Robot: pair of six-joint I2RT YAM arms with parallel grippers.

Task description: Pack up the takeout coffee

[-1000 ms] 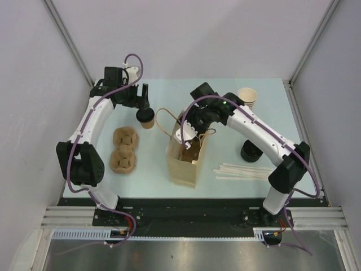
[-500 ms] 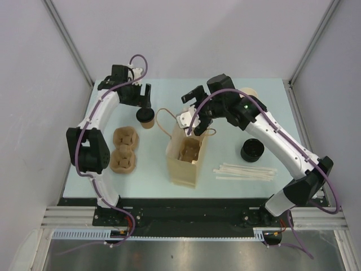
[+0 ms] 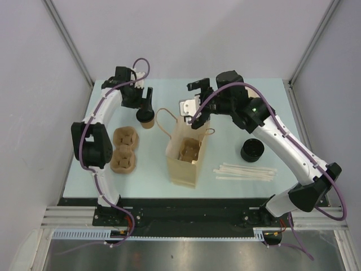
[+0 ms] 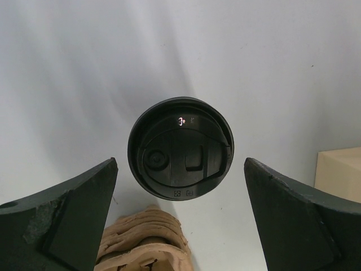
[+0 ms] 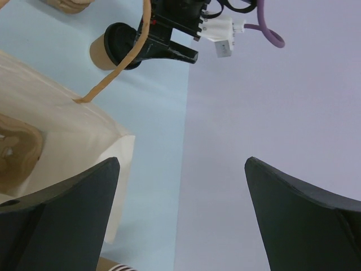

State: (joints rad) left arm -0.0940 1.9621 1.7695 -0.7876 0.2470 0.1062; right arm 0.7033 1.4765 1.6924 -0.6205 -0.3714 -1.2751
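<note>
Here, takeout coffee [image 3: 146,118]: stood upright on the worktop [image 3: 148,169], in its far left part; just beyond the pulp cup carriers [image 3: 124,150] and left of the paper bag [image 3: 184,164]; black lid fitted; it is seen outside the bag
Left claw [image 3: 146,105]: held over the coffee; in the left wrist view its fingers [image 4: 73,220] are spread wide, one on each side of the lid, with a gap left on both sides; nothing is gripped
Right claw [image 3: 190,97]: raised above the far edge of the bag; its fingers [image 5: 62,214] are seen well apart; nothing is held between them
Bag: stood upright and open-mouthed at mid-worktop; a pulp carrier [image 3: 189,150] is lodged inside
Right side of worktop: a black lid stack [image 3: 252,150]; nearer the arms, a row of pale sticks [image 3: 245,171]
</note>
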